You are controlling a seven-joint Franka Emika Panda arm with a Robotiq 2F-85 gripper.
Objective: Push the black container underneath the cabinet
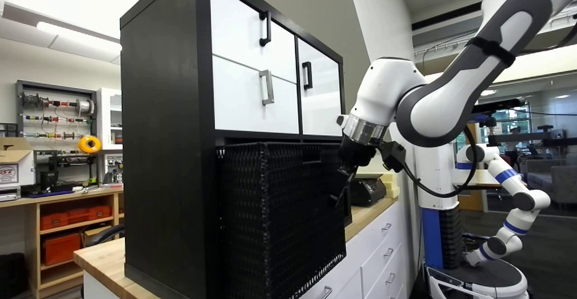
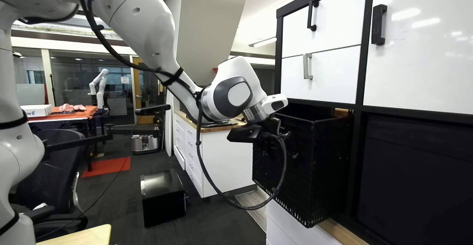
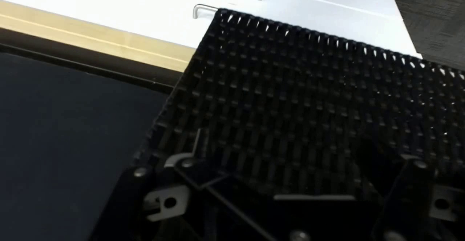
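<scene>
Push judged in hand: black container (image 1: 299, 218) is seen jutting partway from lower half of cabinet (image 1: 164, 132); pincer (image 3: 285, 148) is spread wide at container's front, nothing gripped, contact unclear; straight inward pressure seems needed next.

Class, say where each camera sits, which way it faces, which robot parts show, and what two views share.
Wrist view: beside the black two-finger gripper, aimed down at the black woven container; gripper only.
In an exterior view: at the drawer end of the tall black cabinet, looking along its front; white arm, gripper.
In an exterior view: nearer the glossy white door, facing the cabinet obliquely; arm, gripper indistinct.
Both exterior views share arm, cabinet, container.
</scene>
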